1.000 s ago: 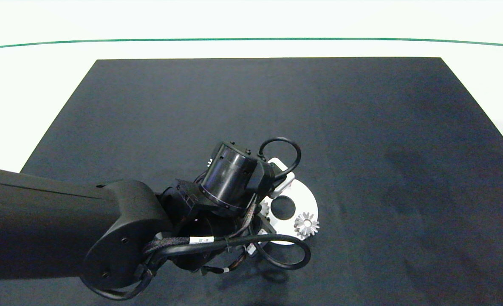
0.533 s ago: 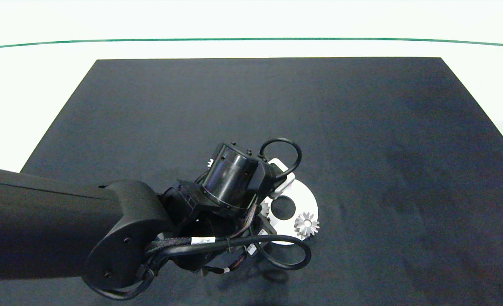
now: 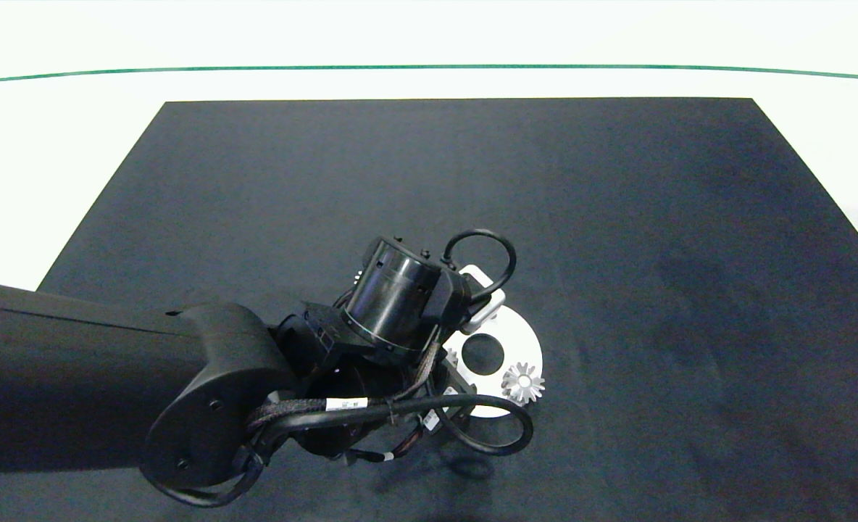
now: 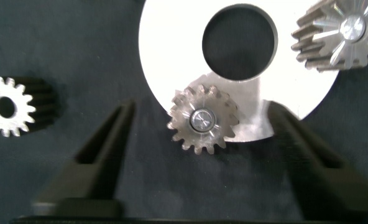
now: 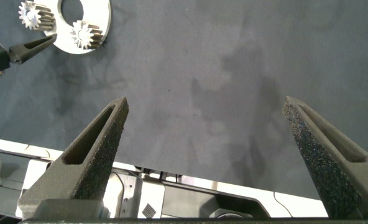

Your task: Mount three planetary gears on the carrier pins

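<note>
The white disc (image 4: 171, 56) lies on the dark mat. Two planetary gears sit on carrier pins on it: one (image 4: 202, 119) at the rim, with the pin end (image 4: 202, 119) showing in its bore, and another (image 4: 339, 31) further round the disc. A loose gear (image 4: 9, 106) lies flat on the mat beside the disc. My left gripper (image 4: 201, 112) is open, its fingers (image 4: 103, 155) standing on either side of the rim gear without touching it. In the head view the left wrist covers part of the disc (image 3: 527, 344); one gear (image 3: 522, 383) shows clearly. My right gripper (image 5: 204, 109) hangs open and empty, far to the right.
The dark mat (image 3: 617, 217) covers most of the white table, with bare mat all around the disc. The left arm's cable loop (image 3: 487, 428) hangs over the near side of the disc. The right wrist view shows the disc (image 5: 103, 15) from a distance.
The left wrist has hardly shifted, hiding about as much of the gear at the rim as before. The gears on the disc have not moved.
</note>
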{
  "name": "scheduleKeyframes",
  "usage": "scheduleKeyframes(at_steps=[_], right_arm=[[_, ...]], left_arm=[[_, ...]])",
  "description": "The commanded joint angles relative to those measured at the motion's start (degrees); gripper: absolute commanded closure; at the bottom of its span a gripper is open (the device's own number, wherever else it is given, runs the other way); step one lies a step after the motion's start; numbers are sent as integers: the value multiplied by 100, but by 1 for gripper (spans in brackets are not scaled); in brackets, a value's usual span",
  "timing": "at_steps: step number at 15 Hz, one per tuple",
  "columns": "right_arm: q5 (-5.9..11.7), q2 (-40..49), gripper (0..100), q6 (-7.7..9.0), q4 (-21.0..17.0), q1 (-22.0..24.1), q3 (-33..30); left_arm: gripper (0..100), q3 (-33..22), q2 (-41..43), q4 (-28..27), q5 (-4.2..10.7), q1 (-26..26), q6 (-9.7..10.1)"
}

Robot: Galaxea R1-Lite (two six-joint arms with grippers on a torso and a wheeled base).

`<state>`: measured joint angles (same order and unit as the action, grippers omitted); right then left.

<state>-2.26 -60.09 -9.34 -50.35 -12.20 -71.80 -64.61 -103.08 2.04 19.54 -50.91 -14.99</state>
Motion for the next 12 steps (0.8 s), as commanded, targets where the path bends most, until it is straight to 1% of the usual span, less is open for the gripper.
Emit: scheduleKeyframes(at_steps=[1, 5, 9, 12], right_arm=[[-3, -3, 0, -7, -28, -1, 8], [-12, 6, 0, -7, -28, -1, 8], [-38, 67, 0, 11, -28, -1, 0], [-38, 67, 0, 11, -28, -1, 8]], left_arm=[[0, -315, 139, -89, 15, 178, -21], [0, -851, 289, -678, 15, 468, -3], [0, -1018, 210, -731, 15, 802, -21], [0, -1168, 60, -1039, 15, 1083, -12]])
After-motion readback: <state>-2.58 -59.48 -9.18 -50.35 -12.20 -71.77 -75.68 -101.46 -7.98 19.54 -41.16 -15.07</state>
